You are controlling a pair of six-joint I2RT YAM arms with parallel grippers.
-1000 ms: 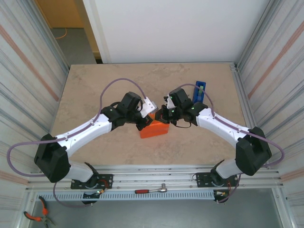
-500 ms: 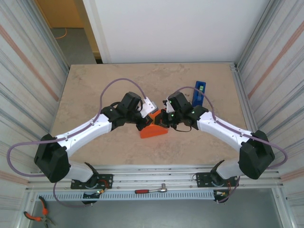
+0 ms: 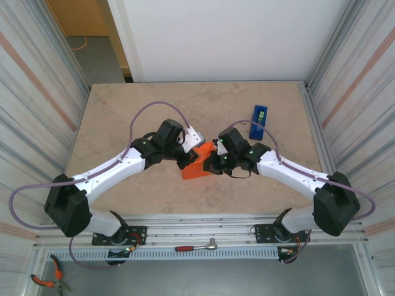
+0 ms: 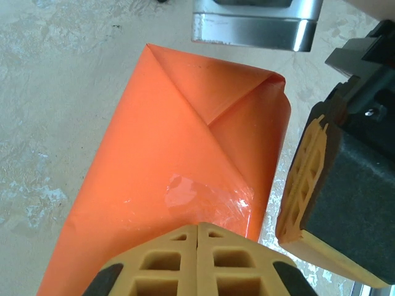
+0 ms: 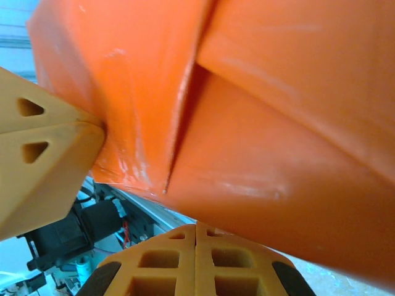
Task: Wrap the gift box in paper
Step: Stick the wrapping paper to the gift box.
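Note:
The gift box [image 3: 196, 169] lies mid-table, its outside bright orange. The paper [image 4: 179, 154] is folded round it, with diagonal creases meeting at one end and a patch of clear tape [image 4: 207, 196] over the fold. My left gripper [image 3: 188, 159] is shut, its tips [image 4: 197, 227] resting on the top of the wrapped box beside the tape. My right gripper [image 3: 210, 165] is shut too, its tips [image 5: 196, 226] touching the folded end flap [image 5: 259, 166] at the box's right end. Nothing is held between either pair of jaws.
A blue tape dispenser [image 3: 258, 121] stands at the back right of the beige tabletop [image 3: 123, 111]. The two gripper heads sit very close together over the box. Metal walls bound the table left and right; a rail [image 3: 203, 223] runs along the near edge.
My right gripper has moved away from the tape dispenser, forward and left, down to the box's right end. The left arm and the box have stayed put.

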